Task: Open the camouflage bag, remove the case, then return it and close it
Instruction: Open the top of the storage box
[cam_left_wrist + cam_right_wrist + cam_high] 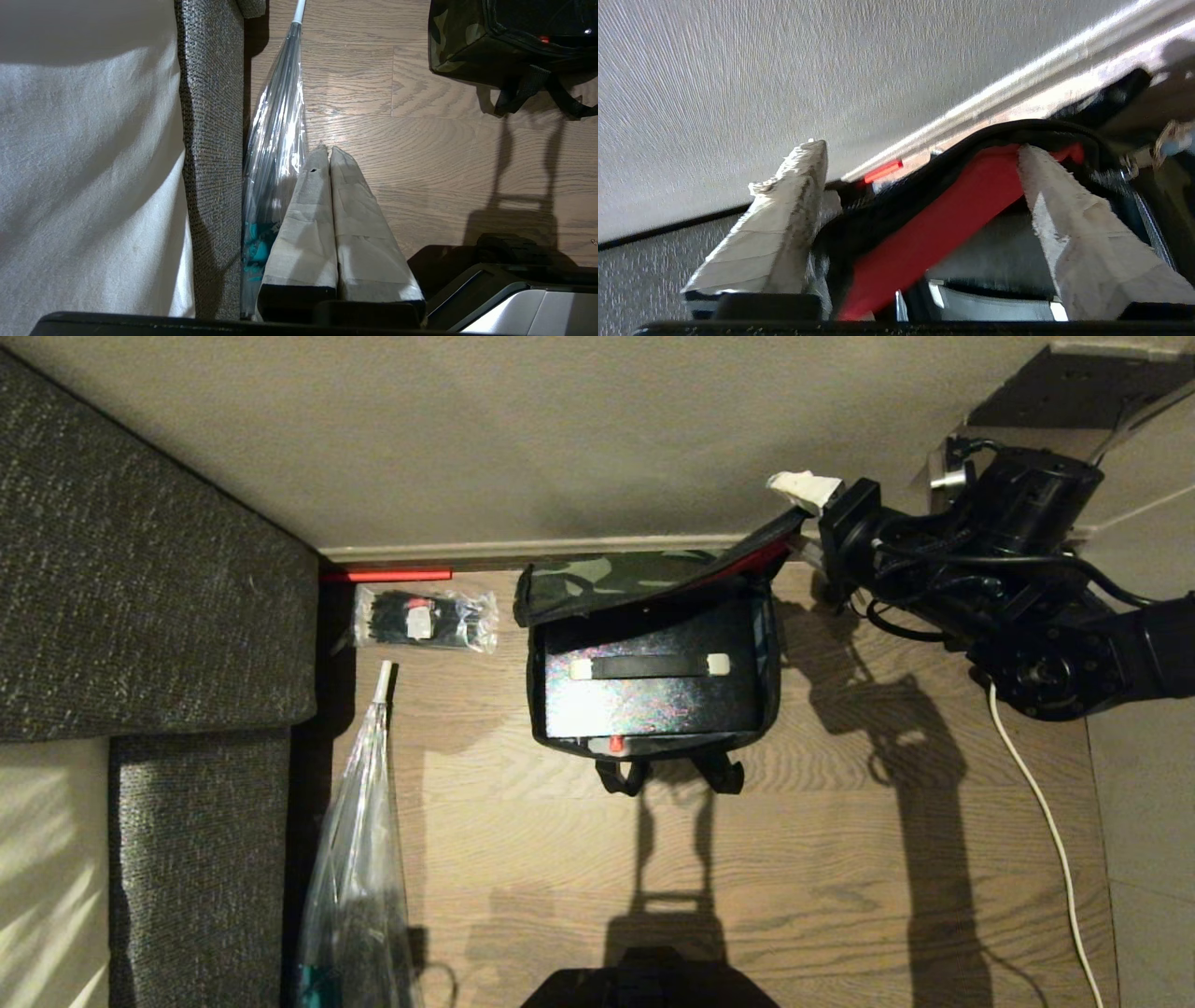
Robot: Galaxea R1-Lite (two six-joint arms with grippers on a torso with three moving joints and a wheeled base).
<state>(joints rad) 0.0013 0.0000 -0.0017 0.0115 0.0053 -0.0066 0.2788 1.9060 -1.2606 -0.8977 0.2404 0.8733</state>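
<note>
My right claw (pixel 920 177) sits at the far right corner of the camouflage bag (pixel 653 653), fingers spread wide. The lid (pixel 644 581) runs between them, red lining facing one finger (pixel 1083 242), but neither finger pinches it. The lid stands only part-raised, sagging over the rear of the opening. The bag rests on the floor (pixel 840 859) against the wall. The case (pixel 653 695) lies flat inside it, strap handle (pixel 649 666) uppermost, red latch (pixel 616 743) at the near edge.

Step in hand, as I judge it: opening is done or nearly so. Whether the lid will stay up unsupported I cannot tell.

Next move requires: withdraw my right claw clear of the lid, bring it above the strap handle, descend and pinch the strap, lift straight up.

My left claw (pixel 327 154) hangs parked beside the sofa (pixel 210 140), fingers pressed together, holding nothing.
</note>
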